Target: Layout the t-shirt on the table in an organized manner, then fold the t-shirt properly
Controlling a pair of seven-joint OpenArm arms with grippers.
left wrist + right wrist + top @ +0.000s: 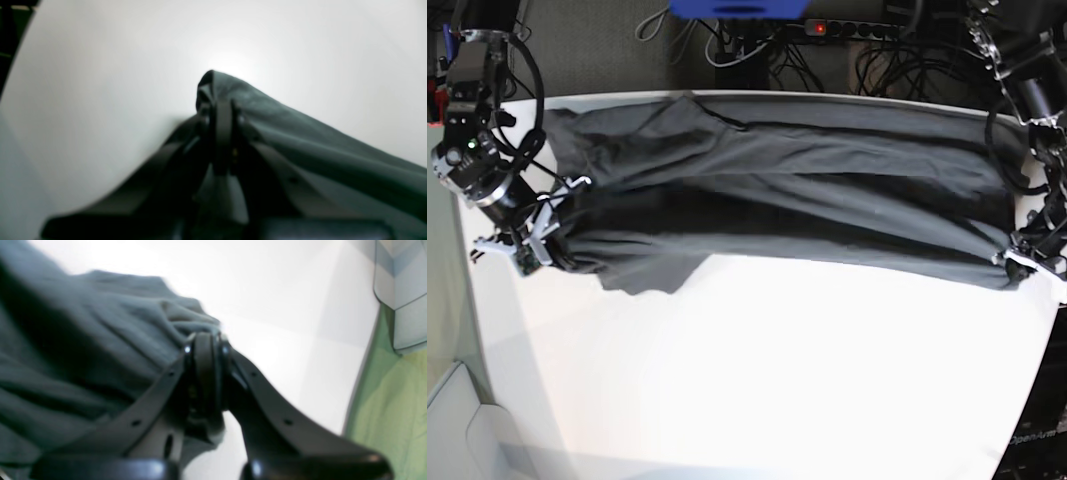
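The dark grey t-shirt (777, 190) is stretched in a long wrinkled band across the far half of the white table (777, 370). At the band's right end in the base view, my left gripper (1012, 258) is shut on the cloth. Its wrist view shows the shut fingers (223, 115) pinching a bunched corner of the t-shirt (300, 133) above the table (100, 83). At the left end my right gripper (552, 250) is shut on the other end. There the t-shirt (83, 340) gathers into folds at the shut gripper (206, 343).
Cables and a power strip (847, 28) lie behind the table's far edge. A green surface (393, 406) lies past the table's edge (353, 400) in the right wrist view. The table's curved rim runs down the right side (1037, 400).
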